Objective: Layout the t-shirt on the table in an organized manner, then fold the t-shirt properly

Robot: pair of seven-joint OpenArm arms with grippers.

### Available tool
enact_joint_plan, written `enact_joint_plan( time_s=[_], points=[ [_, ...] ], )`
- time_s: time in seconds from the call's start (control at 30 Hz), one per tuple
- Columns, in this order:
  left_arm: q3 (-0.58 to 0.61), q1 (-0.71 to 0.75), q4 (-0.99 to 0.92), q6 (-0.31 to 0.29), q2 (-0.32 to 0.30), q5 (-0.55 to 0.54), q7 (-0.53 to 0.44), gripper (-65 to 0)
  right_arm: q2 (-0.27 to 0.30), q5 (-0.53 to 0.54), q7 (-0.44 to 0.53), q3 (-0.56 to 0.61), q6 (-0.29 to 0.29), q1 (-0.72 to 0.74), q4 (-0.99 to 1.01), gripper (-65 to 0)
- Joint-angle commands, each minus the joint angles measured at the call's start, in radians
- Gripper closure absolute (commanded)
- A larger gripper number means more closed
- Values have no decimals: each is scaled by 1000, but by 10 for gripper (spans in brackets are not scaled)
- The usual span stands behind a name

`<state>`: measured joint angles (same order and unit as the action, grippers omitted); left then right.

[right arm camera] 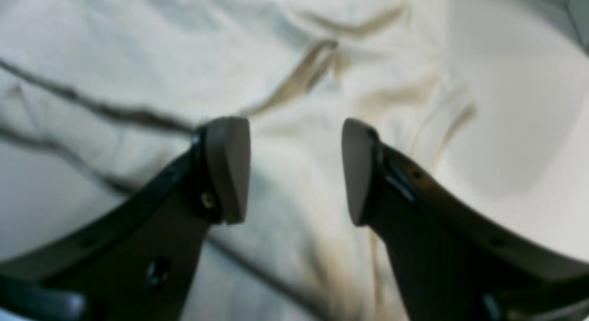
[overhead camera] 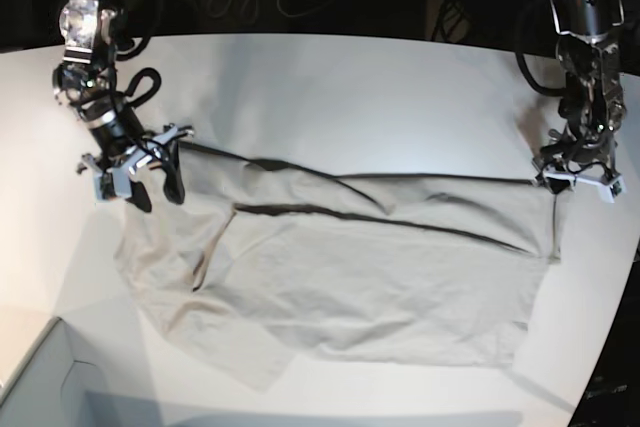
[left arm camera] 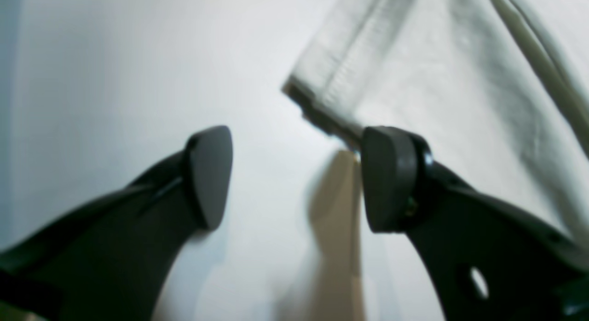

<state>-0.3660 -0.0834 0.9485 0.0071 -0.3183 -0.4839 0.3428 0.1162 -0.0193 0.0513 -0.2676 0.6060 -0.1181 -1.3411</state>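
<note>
While splayed — jaws above t-shirt (overhead camera: 340, 267)

Beige-grey t-shirt spread wide on the white desk

The t-shirt (overhead camera: 350, 277) lay mostly flat across the middle of the desk (overhead camera: 330, 87), stretched from the left side towards the right edge. It was pale beige-grey, soft and creased, with long dark fold lines running across its upper part and a stitched hem at its right end. Its left portion was bunched and wrinkled, one flap trailing towards the near edge. The desk was smooth, matte white, with a curved far edge, and extended well beyond the cloth on every side.
</note>
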Motion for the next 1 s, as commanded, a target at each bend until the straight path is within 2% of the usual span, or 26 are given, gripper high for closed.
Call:
enact_joint_plan(
  time_s=[0.0,0.4,0.47,0.67,0.77,0.83,0.97],
  points=[
    [-3,-34,5,-5,-17,-2,-20,-424,10,25,34,-3,1,2,-22,-325],
    [-1,-151,-124,-6,-11,1,-20,-413,10,25,34,-85,1,-144,-54,-326],
    [0,-155,-128,-6,3,1,-20,-347,10,25,34,-81,1,-151,-36,-326],
    [0,-155,-131,-6,11,1,-20,0,17,20,34,-81,1,-104,50,-326],
    [0,-155,-133,-6,11,1,-20,-20,29,20,34,-78,1,-84,76,-326],
    [0,-155,-133,-6,9,1,-20,0,37,20,26,-77,1,-70,78,-326],
    [-3,-155,-133,-6,5,1,-20,0,38,20,25,-75,1,-53,82,-322]
  ],
)
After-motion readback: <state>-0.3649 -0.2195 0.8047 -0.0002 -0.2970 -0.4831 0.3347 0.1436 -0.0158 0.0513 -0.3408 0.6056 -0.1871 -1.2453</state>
